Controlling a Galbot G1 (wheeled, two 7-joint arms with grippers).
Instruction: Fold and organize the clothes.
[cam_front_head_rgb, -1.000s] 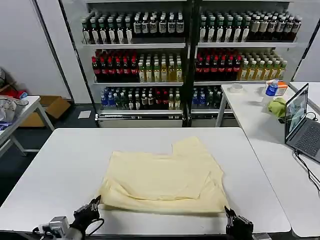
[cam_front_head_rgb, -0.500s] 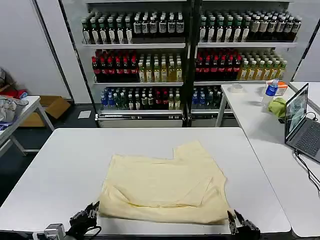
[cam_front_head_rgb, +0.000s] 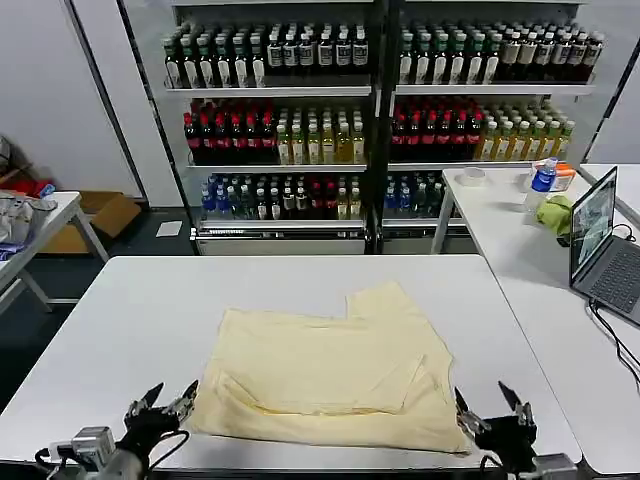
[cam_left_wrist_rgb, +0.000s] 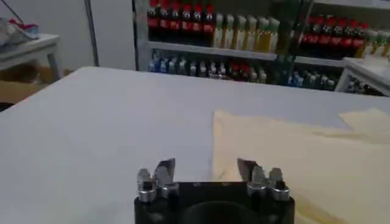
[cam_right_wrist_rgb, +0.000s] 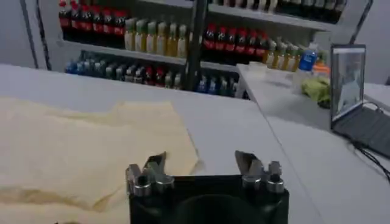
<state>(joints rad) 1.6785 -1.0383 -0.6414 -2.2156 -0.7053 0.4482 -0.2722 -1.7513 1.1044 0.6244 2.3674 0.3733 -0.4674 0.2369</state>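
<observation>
A: Where does the garment (cam_front_head_rgb: 335, 372) lie?

B: Spread on the white worktop (cam_front_head_rgb: 130, 330), toward its near edge, partly folded, with one layer doubled over and a flap reaching toward the far side. It lies flat, which suits a further fold.

A: And the two arms?

B: The left gripper (cam_front_head_rgb: 160, 402) sits low at the near left corner of the cloth, just beside it; the right gripper (cam_front_head_rgb: 492, 408) sits at the near right corner. Both have their fingers spread wide and hold nothing.

A: Why there?

B: I judge they have just let go of the near corners and are lifting away. The wrist views show the fingers gaping, with the cloth edge close ahead.

A: Any risk?

B: Pinching a single layer, I'd guess, leaving a further fold crooked.
</observation>
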